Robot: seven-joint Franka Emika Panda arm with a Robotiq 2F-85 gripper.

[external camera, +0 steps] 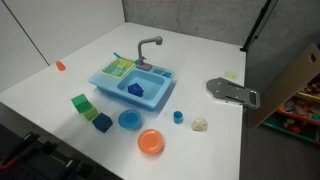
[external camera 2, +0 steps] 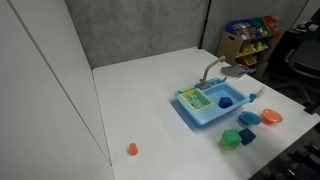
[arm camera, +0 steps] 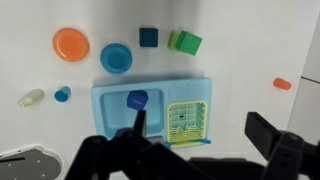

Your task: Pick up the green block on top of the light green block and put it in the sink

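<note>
The green block [arm camera: 188,44] sits on the light green block [arm camera: 172,39], whose edge shows beside it, on the white table above the sink in the wrist view. The stack also shows in both exterior views [external camera: 80,101] [external camera 2: 230,139]. The light blue sink [arm camera: 108,96] [external camera: 122,97] [external camera 2: 192,112] has a grey faucet, a yellow-green rack and a blue object in its basin. My gripper [arm camera: 195,115] is open and empty, high above the sink's rack, well away from the blocks. It shows in only one exterior view, at the right edge.
A blue cube [arm camera: 148,38], a blue bowl [arm camera: 116,57] and an orange bowl [arm camera: 71,44] lie near the stack. A small blue cup [arm camera: 63,94] and a white object [arm camera: 30,98] lie beside the sink. A small orange piece [arm camera: 282,84] lies apart. A grey plate [external camera: 232,90] is on the table.
</note>
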